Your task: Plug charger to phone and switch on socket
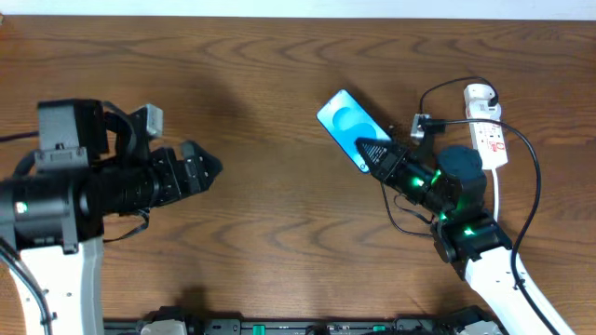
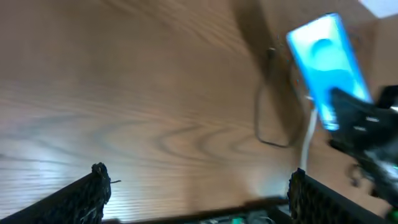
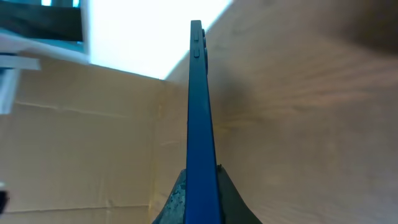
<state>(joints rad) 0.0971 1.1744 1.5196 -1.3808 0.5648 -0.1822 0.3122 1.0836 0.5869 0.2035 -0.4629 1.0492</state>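
— Where do we have the phone?

— The phone point(image 1: 346, 121) is right of the middle of the counter point(image 1: 279, 242), angled, with its blue screen facing up. Our right hand point(image 1: 371, 151) is clamped on its near end. From the right wrist we see the phone point(image 3: 199, 112) edge-on, a slim blue strip rising from between the two dark fingers point(image 3: 171, 202) that press on its faces.

— Is it lying flat?

— We cannot tell whether its far end touches the wood. The left wrist view shows a dark shadow just beside the phone point(image 2: 323, 68).

— And our left hand?

— Our left hand point(image 1: 207, 166) is released, well apart from everything, over bare counter on the left side. In its own camera the fingers point(image 2: 93, 190) stand wide at the bottom corners with only wood grain between them.

— Where is the socket?

— The socket point(image 1: 489, 140) lies near the right edge, just beyond our right arm, its rounded end toward the far side. Its white cord point(image 1: 496, 195) runs back toward us.

— The charger?

— The thin black charger point(image 1: 456, 84) arcs from the socket's far end toward the phone. The left wrist view shows a loop of it point(image 2: 257, 115) lying on the counter beside the phone. The connector tip is too small for us to place, so we cannot say whether it is in the phone.
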